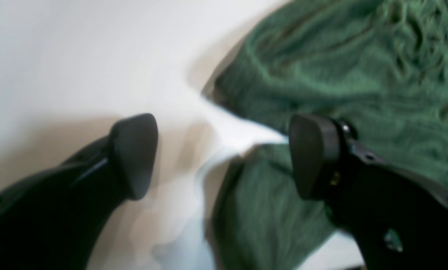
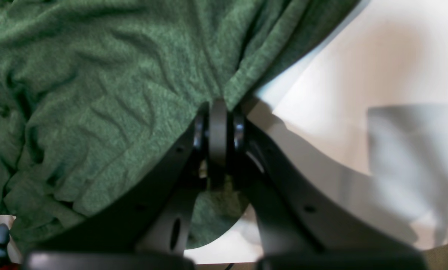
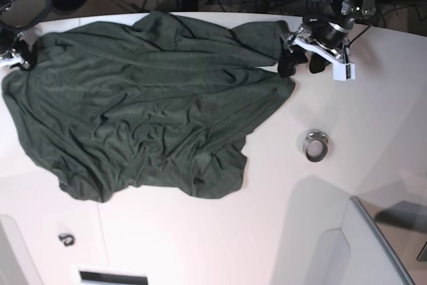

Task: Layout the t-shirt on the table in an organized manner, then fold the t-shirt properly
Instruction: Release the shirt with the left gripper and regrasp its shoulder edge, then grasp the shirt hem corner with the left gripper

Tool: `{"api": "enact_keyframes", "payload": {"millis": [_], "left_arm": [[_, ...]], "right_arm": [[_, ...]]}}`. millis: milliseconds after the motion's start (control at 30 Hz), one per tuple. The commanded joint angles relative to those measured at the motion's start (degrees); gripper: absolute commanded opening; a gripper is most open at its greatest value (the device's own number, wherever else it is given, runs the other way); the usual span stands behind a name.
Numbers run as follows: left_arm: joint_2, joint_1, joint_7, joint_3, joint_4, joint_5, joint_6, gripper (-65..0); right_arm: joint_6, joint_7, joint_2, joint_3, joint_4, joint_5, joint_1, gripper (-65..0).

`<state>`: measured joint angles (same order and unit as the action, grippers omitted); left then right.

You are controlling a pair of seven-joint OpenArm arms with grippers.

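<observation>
Dark green t-shirt (image 3: 143,108) spread wide but rumpled over the far left part of the white table (image 3: 200,231), its body creased and its lower hem bunched toward the middle. The cloth is judged light, limp and easily dragged: it will sag and fold on itself when lifted, so a hold on an edge, a sleeve or a shoulder corner should serve better than a pinch in the middle. Right gripper (image 2: 218,112), at the far left edge of the base view, has its jaws closed tight on a tuck of the t-shirt's border, with cloth gathered into radiating folds at the pinch. Left gripper (image 1: 224,157), near the far right corner of the shirt, stands with its jaws wide apart and nothing between them; one pad (image 1: 313,153) hangs over green cloth, the other over bare table, though motion blur leaves it unclear whether either touches. The tabletop looks smooth and should let cloth slide. Free room lies to the near side and right, where a small metal ring (image 3: 315,145) sits apart from the shirt
</observation>
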<state>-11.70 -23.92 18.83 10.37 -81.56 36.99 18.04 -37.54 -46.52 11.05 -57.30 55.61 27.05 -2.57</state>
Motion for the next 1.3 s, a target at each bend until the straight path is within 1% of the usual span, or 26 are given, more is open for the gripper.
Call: {"api": "enact_keyframes", "payload": {"millis": [0,133,267,333,367,400,433,467,567,633,700,733,833,900,933,1067,1267], "left_arm": [[0.3,0.8,-0.8,0.0,0.3,0.6,0.4,-13.0],[2.1,4.7,-0.8,-0.4,6.1,0.5,0.4,-13.0],[2.2,8.4,-0.8,-6.3,11.8,0.4,0.4,-13.2],[2.2,9.4,-0.8,-8.7,12.9,0.5,0.4,-13.5],[2.2,9.5,-0.8,-9.6,12.9,0.6,0.3,-14.6],[2.2,9.5,-0.8,-9.9,12.7,0.7,0.3,-18.6],[2.2,9.4,-0.8,-10.0,12.4,0.9,0.2,-25.3],[2.2,9.4,-0.8,-9.9,12.2,0.9,0.1,-33.7],[1.9,7.9,-0.8,-8.5,9.8,0.9,-0.1,-64.2],[1.9,7.0,-0.1,-5.1,6.5,0.9,-0.1,-65.0],[1.9,6.7,4.2,-1.9,1.5,0.9,-0.3,-65.0],[2.0,6.8,7.3,-0.5,-0.9,0.9,-1.3,-65.0],[2.1,10.3,17.4,1.8,-7.5,0.9,-6.8,-65.0],[2.1,13.7,21.5,1.5,-8.9,0.8,-10.0,-65.0],[2.3,15.6,23.3,1.5,-8.7,0.7,-10.7,-65.0],[3.4,21.8,27.7,0.9,-2.9,0.4,-10.9,-65.0],[3.7,26.7,27.6,-4.4,9.3,0.4,-10.9,-65.0]], "right_arm": [[0.3,-1.3,0.6,0.1,0.3,-1.2,0.0,-64.4],[0.3,-1.3,0.6,0.1,0.3,-1.2,-0.1,-64.4],[0.3,-1.3,0.6,0.2,0.3,-1.2,-0.1,-64.4],[0.3,-1.3,0.6,0.2,0.3,-1.2,-0.1,-64.4],[0.3,-1.3,0.6,0.2,0.3,-1.2,-0.1,-64.4],[0.3,-1.3,0.6,0.2,0.3,-1.2,-0.1,-64.4],[0.3,-1.3,0.6,0.2,0.3,-1.2,-0.1,-64.4],[0.3,-1.3,0.6,0.2,0.3,-1.2,-0.1,-64.4],[0.3,-1.3,0.7,0.2,0.3,-1.2,-0.2,-64.4],[0.3,-1.3,1.2,0.2,0.3,-1.2,-0.2,-64.4],[0.3,-1.3,1.2,0.2,0.3,-1.2,-0.2,-64.4],[0.3,-1.3,1.3,0.2,0.3,-1.2,-0.2,-64.4],[0.3,-1.3,1.3,0.2,0.3,-1.3,-0.2,-64.4],[0.3,-1.3,1.3,0.2,0.3,-1.3,-0.2,-64.5],[0.3,-1.7,1.3,0.2,0.3,-1.3,-0.2,-64.5],[0.3,-4.2,1.4,0.2,0.6,-1.3,0.2,-64.5],[0.6,-4.5,1.4,0.3,0.7,-1.3,0.3,-64.5]]}}
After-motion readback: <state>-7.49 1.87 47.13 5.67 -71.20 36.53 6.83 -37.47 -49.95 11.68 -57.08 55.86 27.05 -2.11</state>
